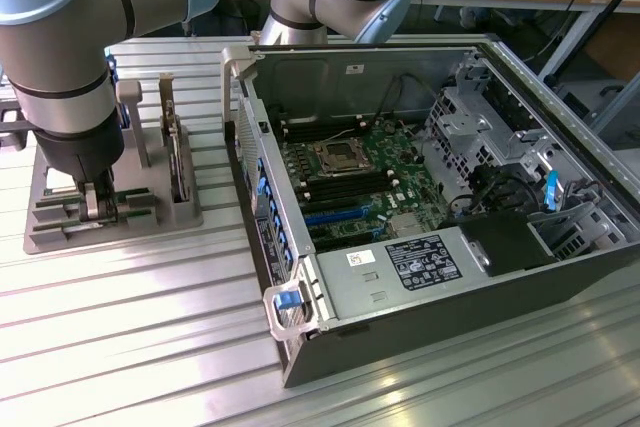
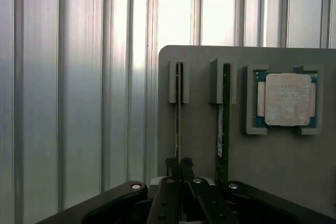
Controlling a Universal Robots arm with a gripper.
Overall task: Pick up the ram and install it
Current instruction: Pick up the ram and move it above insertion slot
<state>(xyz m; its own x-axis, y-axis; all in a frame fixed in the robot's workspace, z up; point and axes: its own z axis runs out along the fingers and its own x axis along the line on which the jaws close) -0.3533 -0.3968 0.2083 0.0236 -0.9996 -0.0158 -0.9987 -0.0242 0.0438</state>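
1. Exterior view: the arm (image 1: 60, 57) stood over a grey holder (image 1: 60, 232) on the exterior view's left, on the ribbed metal desk (image 1: 150, 337).
2. The hand (image 1: 95, 209) sat low among the holder's slots, and the bulk of the arm covered much of that end of the holder.
3. Just beside the hand, toward the exterior view's right, a thin dark piece (image 1: 177, 162) stood upright in a slot; what it was could not be told from there.
4. An open computer case (image 1: 450, 332) lay on the desk further to the exterior view's right, well apart from the hand.
5. Inside it sat the motherboard (image 1: 395, 187) with its processor socket (image 1: 335, 157), long black memory slots (image 1: 350, 190) next to the socket, and a power supply box (image 1: 400, 272) at the near end.
6. A blue latch (image 1: 287, 299) stuck out at the case's near corner.
7. Wrist view: the ram (image 2: 178, 129) stood on edge in one slot of the holder, seen as a thin line.
8. The dark fingers (image 2: 170, 165) were pressed together on the ram's middle, one on each side, pinching it.
9. A second green board (image 2: 222, 129) with a white label stood on edge in the neighbouring slot, near the pinched stick but apart from it.
10. Beyond that board a square silver processor chip (image 2: 286, 99) lay flat in its own pocket of the holder.
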